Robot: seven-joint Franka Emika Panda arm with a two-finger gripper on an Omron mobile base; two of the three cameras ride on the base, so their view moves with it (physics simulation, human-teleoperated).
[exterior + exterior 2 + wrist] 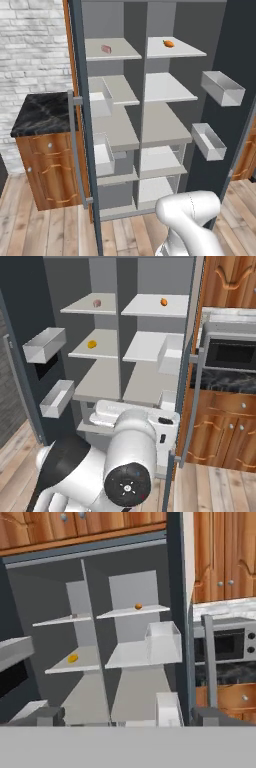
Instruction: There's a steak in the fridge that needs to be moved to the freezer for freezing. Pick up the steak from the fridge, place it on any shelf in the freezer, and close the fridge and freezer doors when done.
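The steak (106, 48) (96, 303), a small pinkish slab, lies on the topmost shelf (125, 50) (80, 306) of the freezer (112, 125), the left half of the unit. The fridge (165, 120) is the right half. Both doors stand wide open: the freezer door (80, 125) (22, 356) on the left, the fridge door (235, 60) (192, 371) on the right. My gripper (129, 717) is open and holds nothing. It sits high, well back from the shelves, facing into the unit. My white hand (135, 413) hangs in front of the upper shelves.
An orange carrot (169, 43) (163, 302) (138, 606) lies on the fridge's top shelf. A small yellow-orange item (92, 344) (73, 658) rests on the freezer's second shelf. Grey bins (222, 87) (44, 344) jut from the doors. A black-topped cabinet (42, 112) stands left, a microwave (230, 353) right.
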